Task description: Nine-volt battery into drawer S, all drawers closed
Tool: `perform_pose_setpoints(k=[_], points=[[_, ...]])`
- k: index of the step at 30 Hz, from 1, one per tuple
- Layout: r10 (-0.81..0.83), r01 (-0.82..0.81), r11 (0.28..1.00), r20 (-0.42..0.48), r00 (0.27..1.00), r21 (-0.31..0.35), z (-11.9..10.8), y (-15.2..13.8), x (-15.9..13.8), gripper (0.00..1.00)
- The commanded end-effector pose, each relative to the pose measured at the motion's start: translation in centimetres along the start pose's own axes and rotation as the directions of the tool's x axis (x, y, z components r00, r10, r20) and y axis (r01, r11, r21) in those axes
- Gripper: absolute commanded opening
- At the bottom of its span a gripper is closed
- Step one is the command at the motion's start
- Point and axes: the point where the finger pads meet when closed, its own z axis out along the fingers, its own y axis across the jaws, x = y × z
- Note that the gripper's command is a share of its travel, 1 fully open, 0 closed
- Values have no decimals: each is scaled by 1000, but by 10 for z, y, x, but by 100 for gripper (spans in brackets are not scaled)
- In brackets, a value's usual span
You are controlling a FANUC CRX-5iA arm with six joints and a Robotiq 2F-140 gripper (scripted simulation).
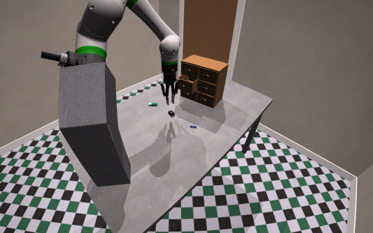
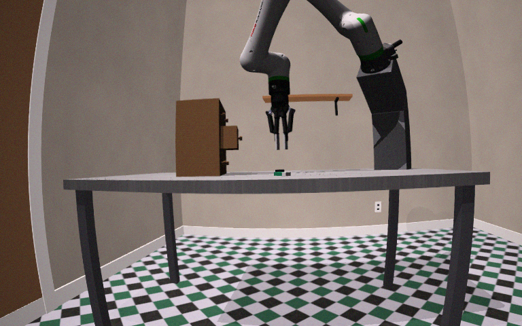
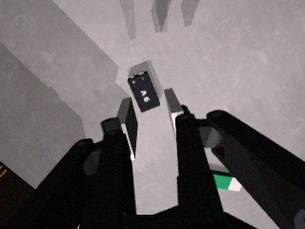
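Observation:
The nine-volt battery [image 1: 171,113] is a small black block lying on the grey table in front of the chest. In the wrist view it [image 3: 143,91] lies just beyond my fingertips, far below them. My gripper [image 1: 170,103] hangs well above the table, pointing down, a little left of the battery and in front of the chest; its fingers stand a narrow gap apart with nothing between them. The small wooden chest [image 1: 198,79] has one drawer [image 1: 187,81], left column, middle row, pulled partly out. I cannot read the drawer marks.
A green and white block [image 1: 152,104] lies left of the battery. A small blue cylinder [image 1: 193,126] lies nearer the front edge. The robot's grey pedestal [image 1: 88,121] stands at the table's left. A wall shelf [image 2: 308,98] hangs behind the arm.

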Motion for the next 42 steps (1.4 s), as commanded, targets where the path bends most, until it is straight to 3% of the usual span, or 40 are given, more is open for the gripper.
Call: perform_pose_setpoints(k=[1,23,31,35,42], points=[[-67,67,998,8,998,2,9,-4,-2,20],[-174,174,985,8,985,1,23,-8,-4,20],[-295,295,956,8,956,2,23,-8,-4,20],[-471,470,882,7,882,4,23,-8,-4,20],[-774,774,633,2,633,-2,23,-8,-5,20]])
